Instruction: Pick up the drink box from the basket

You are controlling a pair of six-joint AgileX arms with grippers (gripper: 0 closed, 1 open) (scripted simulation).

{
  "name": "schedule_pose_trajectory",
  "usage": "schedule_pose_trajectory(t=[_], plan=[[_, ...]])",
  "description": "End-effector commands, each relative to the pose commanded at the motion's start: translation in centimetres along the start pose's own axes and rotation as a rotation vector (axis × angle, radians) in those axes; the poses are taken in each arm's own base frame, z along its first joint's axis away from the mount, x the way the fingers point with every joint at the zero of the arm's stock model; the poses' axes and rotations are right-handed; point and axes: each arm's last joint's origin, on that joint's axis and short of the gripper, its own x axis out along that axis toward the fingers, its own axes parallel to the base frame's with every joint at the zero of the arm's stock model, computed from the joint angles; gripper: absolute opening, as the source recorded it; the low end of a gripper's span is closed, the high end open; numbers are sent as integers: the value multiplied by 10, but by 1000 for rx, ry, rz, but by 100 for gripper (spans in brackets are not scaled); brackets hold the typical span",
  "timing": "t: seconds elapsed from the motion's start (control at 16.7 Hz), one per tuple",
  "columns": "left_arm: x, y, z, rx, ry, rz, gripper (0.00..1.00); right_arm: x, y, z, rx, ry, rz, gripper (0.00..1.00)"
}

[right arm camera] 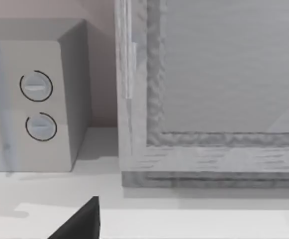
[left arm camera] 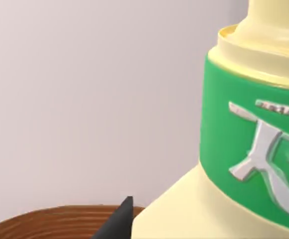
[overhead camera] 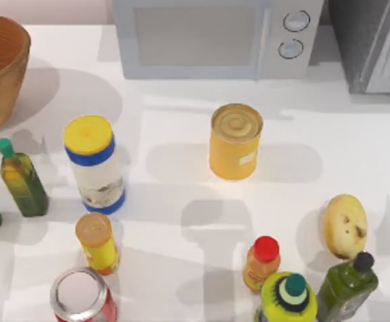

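The drink box is very close in the left wrist view: a pale cream-yellow body with a green neck band. My left gripper is shut on it, with one dark fingertip against its shoulder. Just below curves the brown woven rim of the basket, with a plain wall behind. In the top view the basket stands at the table's far left corner. A dark part of my right gripper hangs over the white table, facing the microwave and a grey cabinet.
A microwave and a grey cabinet line the back. On the table stand a yellow tin can, a yellow-lidded jar, a potato, and several bottles and cans along the front and left.
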Motion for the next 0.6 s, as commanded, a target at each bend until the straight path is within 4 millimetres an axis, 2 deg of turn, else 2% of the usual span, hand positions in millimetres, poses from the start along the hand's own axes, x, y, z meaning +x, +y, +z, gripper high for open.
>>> schedule_pose_trajectory(t=[0.12,0.24,0.42,0.6], plan=[[-27,-6,-27,0,-1,2,0,0,0,0,0,0,0,100],[-44,-9,-57,0,8,3,0,0,0,0,0,0,0,100],[-55,-12,-96,1,44,6,0,0,0,0,0,0,0,100],[-58,-13,-116,2,70,8,0,0,0,0,0,0,0,100]])
